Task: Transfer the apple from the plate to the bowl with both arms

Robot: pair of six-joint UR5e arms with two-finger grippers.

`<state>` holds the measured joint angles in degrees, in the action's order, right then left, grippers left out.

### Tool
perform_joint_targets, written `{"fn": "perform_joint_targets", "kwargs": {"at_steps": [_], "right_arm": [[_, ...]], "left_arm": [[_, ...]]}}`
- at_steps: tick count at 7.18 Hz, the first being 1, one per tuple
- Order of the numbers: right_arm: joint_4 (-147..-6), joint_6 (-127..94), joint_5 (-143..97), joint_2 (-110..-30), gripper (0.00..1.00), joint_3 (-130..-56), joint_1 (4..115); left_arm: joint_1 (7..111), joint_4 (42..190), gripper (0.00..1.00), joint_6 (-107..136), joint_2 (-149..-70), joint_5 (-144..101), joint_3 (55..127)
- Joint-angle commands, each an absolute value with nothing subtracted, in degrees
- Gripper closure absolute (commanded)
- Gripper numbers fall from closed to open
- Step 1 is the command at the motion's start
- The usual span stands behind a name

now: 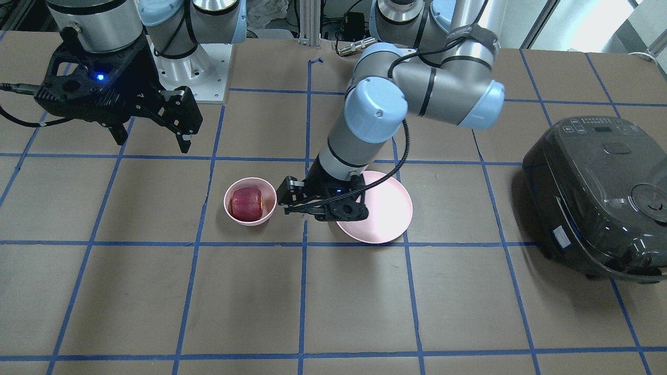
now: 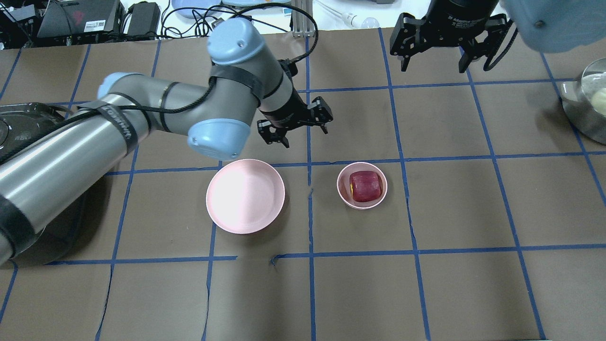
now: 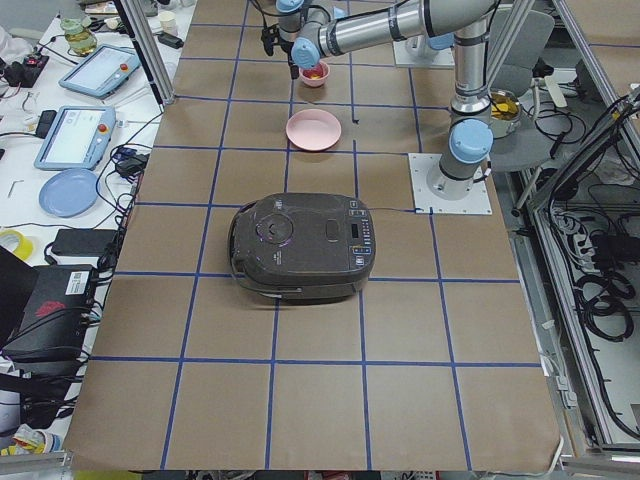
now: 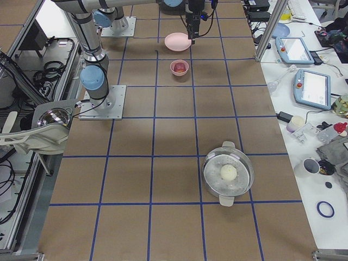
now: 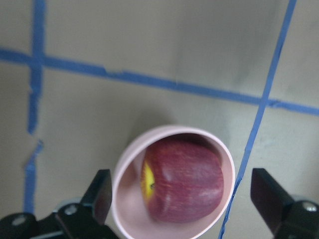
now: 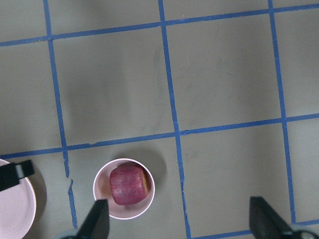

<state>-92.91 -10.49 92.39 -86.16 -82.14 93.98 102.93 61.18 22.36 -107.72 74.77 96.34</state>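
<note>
The dark red apple [image 1: 246,203] lies inside the small pink bowl [image 1: 227,200]. It also shows in the overhead view [image 2: 365,185] and both wrist views [image 5: 184,181] [image 6: 128,185]. The wide pink plate [image 1: 385,213] [image 2: 245,196] is empty, one bowl's width to the side of the bowl [image 2: 361,204]. My left gripper [image 1: 284,203] [image 2: 305,135] is open and empty, hovering between plate and bowl; its fingers [image 5: 102,194] frame the bowl from above. My right gripper [image 1: 151,138] [image 2: 433,66] is open and empty, raised high and apart from the bowl.
A dark rice cooker [image 1: 599,198] sits on my left side, beyond the plate. A metal pot [image 2: 587,104] holding a pale ball stands far to my right. The right arm's base plate [image 1: 208,78] is at the table's back edge.
</note>
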Motion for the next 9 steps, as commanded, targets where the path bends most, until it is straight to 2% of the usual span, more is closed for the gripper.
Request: {"fn": "perform_joint_targets", "kwargs": {"at_steps": [1, 3, 4, 9], "right_arm": [[-92.9, -10.5, 92.4, -86.4, 0.00, -82.8, 94.0], [-93.0, -10.5, 92.5, -86.6, 0.00, -83.1, 94.0], [-93.0, -10.5, 92.5, -86.6, 0.00, -83.1, 94.0], [-93.1, -10.5, 92.5, -86.6, 0.00, -83.1, 94.0]], "left_arm": [[94.9, 72.6, 0.00, 8.4, -101.2, 84.8, 93.5], [93.8, 91.9, 0.00, 7.9, -97.0, 86.2, 79.2], [93.5, 97.1, 0.00, 7.7, -95.9, 86.4, 75.9], [90.6, 97.0, 0.00, 3.9, -93.6, 89.6, 78.8]]}}
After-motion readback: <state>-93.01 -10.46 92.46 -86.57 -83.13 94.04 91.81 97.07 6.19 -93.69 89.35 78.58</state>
